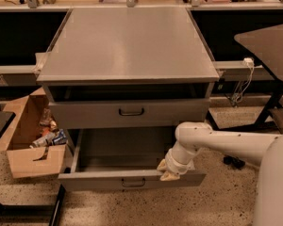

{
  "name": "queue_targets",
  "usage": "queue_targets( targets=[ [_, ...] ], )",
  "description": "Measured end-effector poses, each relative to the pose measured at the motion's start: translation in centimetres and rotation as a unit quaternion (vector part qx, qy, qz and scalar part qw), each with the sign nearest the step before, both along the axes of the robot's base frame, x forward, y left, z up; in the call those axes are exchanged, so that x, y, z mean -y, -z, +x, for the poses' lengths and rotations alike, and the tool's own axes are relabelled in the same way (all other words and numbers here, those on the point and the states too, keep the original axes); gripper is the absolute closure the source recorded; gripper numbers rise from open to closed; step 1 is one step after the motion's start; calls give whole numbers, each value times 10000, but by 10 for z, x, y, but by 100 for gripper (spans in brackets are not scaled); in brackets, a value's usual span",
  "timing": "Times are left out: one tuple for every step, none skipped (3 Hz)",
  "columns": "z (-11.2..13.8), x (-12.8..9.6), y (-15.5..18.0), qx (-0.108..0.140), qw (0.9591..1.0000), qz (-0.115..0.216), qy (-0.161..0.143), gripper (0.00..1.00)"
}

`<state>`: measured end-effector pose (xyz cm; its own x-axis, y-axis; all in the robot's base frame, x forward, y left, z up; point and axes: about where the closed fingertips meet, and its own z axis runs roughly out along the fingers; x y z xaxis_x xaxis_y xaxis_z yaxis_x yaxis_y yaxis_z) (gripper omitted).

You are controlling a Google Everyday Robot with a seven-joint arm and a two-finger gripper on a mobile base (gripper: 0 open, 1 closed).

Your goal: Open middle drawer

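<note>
The middle drawer is a grey metal drawer with a small dark loop handle. It is pulled far out of the grey cabinet, and its bare inside shows. My gripper rests at the top edge of its front panel, right of the handle, on the end of my white arm, which reaches in from the right. The drawer above it, with its own dark handle, stands a little way out, with a dark gap over it. No third drawer shows.
An open cardboard box with litter in it stands on the speckled floor to the left of the cabinet. A dark table and its legs stand at the right. A bench with clutter runs along the back.
</note>
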<state>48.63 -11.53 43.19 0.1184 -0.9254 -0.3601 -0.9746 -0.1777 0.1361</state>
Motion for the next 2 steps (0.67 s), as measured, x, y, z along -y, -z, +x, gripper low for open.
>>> queue_targets(
  targets=[
    [2, 0, -3, 0, 10000, 0, 0, 97],
    [2, 0, -3, -1, 10000, 0, 0, 73]
  ],
)
